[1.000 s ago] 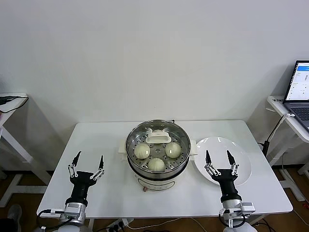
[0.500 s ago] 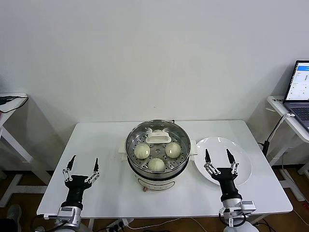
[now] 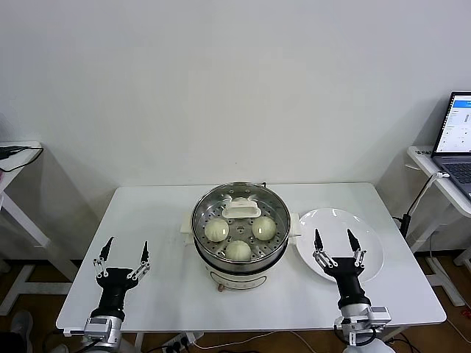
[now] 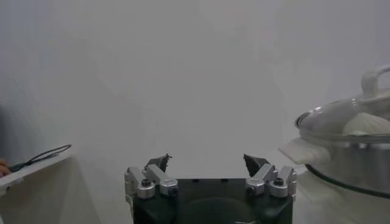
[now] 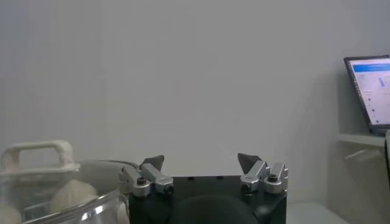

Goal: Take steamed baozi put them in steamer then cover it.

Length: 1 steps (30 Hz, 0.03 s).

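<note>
On your worktop (image 3: pixel 154 220), the lid (image 3: pixel 241 220) sits flat on the pot (image 3: pixel 241 257), handle (image 3: pixel 241 211) lying crosswise; left gripper (image 3: pixel 122 255) and right gripper (image 3: pixel 335 243) both have fingers apart.

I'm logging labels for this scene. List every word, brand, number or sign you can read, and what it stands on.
None can be read.
Laptop screen on the side desk: lines of text, too small to read.
Steamer, its cover, the white plate, the left gripper and the right gripper: no marking shows.
</note>
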### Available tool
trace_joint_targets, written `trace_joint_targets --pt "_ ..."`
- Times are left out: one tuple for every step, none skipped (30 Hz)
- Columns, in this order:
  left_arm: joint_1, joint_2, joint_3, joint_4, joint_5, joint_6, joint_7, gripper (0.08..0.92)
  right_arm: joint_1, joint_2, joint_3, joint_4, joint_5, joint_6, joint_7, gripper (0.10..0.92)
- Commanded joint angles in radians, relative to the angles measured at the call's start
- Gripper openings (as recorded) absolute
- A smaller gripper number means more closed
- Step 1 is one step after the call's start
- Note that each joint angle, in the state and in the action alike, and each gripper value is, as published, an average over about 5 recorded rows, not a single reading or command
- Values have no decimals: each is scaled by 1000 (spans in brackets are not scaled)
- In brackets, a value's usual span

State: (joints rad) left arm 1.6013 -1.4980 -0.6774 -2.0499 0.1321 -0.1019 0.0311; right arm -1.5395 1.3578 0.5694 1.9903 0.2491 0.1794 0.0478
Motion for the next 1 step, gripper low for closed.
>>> trace_joint_targets --pt "4 -1 -3 -7 -7 -4 2 823 -4 0 1 8 -6 -8 4 823"
